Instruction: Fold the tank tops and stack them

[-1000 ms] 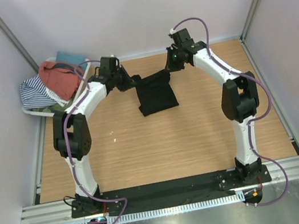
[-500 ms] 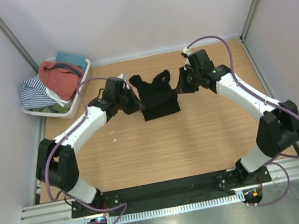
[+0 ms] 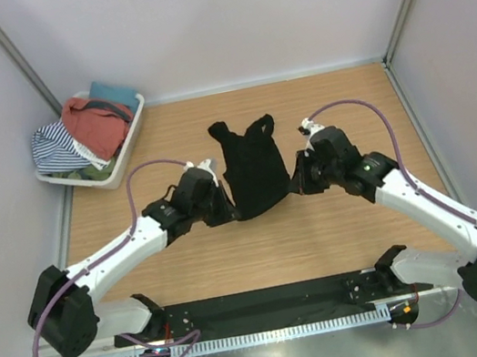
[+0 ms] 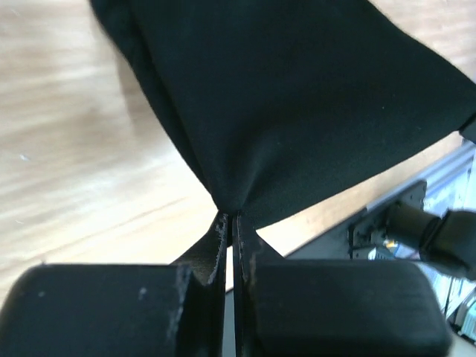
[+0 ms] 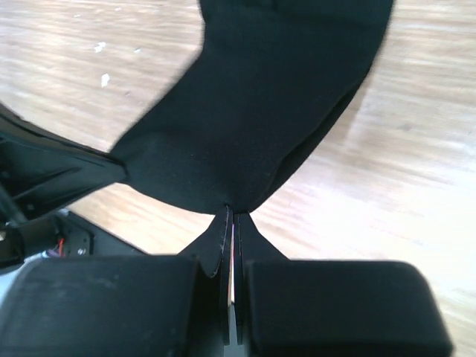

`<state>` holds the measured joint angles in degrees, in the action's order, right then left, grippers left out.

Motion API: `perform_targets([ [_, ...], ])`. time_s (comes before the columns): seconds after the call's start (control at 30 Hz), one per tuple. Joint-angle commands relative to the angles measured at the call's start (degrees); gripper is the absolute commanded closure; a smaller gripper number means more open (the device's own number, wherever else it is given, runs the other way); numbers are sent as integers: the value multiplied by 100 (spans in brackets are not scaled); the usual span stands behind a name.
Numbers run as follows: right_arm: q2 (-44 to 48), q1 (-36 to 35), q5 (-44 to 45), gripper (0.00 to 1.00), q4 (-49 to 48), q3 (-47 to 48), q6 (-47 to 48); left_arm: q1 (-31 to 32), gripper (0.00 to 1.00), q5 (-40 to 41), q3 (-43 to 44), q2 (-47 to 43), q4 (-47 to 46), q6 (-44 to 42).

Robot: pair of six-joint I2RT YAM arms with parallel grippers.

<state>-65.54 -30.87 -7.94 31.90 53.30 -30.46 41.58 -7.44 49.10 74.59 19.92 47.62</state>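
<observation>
Dragging the black top out flat, hem pinched at both corners

Both my jaws are clamped hard on the black tank top. The left jaws are closed on its near-left corner and the right jaws on its near-right corner. In each wrist view the cloth fans out from a tight pinch between fingers that are pressed together, and it is the same on the right side.

The top lies on the bench just beyond my jaws, towards the far wall. Its long axis runs straight away from my bases, with the hem nearest me and the straps at the far end. Neither arm is closer, since each holds its own corner with the garment between them. I judge that any fold now has to carry the hem forward along that axis towards the straps, both sides moving together, or the cloth will skew.

A second ago the top hung bunched and short between my jaws, far out over the bench with both arms stretched. Half a second ago it was partway back, with the straps just showing. Now I have pulled it nearer, my arms are bent out wide, and it is drawn out to full length.

The rust-red tank top sits on the heap in the basket at the far left, beside a striped cloth and untouched. It is nearer my left arm
</observation>
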Motion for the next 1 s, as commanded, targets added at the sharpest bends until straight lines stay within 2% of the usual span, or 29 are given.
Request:
perform_targets([
  [0.0, 664, -269, 320, 99, 18, -267, -346, 384, 100, 357, -268, -409, -111, 300],
  [0.27, 1824, -534, 417, 99, 360, -847, -742, 1167, 100, 990, -797, -1182, -50, 757],
  [0.4, 2211, -578, 434, 99, 711, -891, -778, 1641, 100, 1244, -780, -1341, 64, 942],
  [0.53, 2449, -578, 557, 99, 932, -795, -725, 1818, 100, 1272, -639, -1377, 161, 1013],
  [0.8, 2011, -578, 1487, 99, 1283, -4, -400, 1801, 99, 1728, 230, -1219, 811, 767],
  [0.97, 1545, -578, 1744, 99, 1222, 452, -215, 1652, 99, 1624, 845, -780, 1014, 530],
])
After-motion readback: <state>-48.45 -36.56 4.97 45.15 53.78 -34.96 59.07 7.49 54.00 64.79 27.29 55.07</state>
